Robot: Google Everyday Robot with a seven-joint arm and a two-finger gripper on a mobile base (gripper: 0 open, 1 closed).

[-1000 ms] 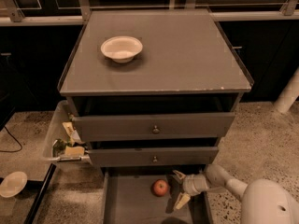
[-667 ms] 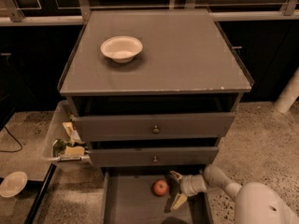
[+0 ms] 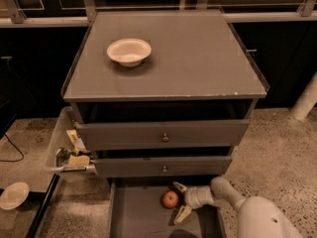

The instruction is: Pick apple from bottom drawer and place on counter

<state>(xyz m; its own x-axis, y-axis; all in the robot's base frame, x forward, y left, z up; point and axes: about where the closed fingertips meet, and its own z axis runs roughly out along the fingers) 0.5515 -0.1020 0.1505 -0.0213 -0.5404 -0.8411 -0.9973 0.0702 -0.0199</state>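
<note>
The small red apple point(image 3: 170, 199) lies on the floor of the pulled-out bottom drawer point(image 3: 138, 217), near the middle of its back part. My gripper point(image 3: 181, 201) is low in that drawer, just right of the apple, with its fingers spread open; one finger point(image 3: 180, 187) is above the apple's right side and the other point(image 3: 182, 214) is below it. The apple sits at the mouth of the open fingers. The grey counter point(image 3: 198, 58) above is flat with a pale chipped front edge.
A white bowl point(image 3: 129, 51) stands on the counter's left part. The two upper drawers point(image 3: 163, 135) with round knobs overhang the bottom drawer. A clear bin of clutter point(image 3: 67, 150) hangs at the cabinet's left. A white dish point(image 3: 14, 196) lies on the floor at left.
My gripper has moved left toward the apple, so its open fingers now flank the apple's right side. The apple has not moved.
</note>
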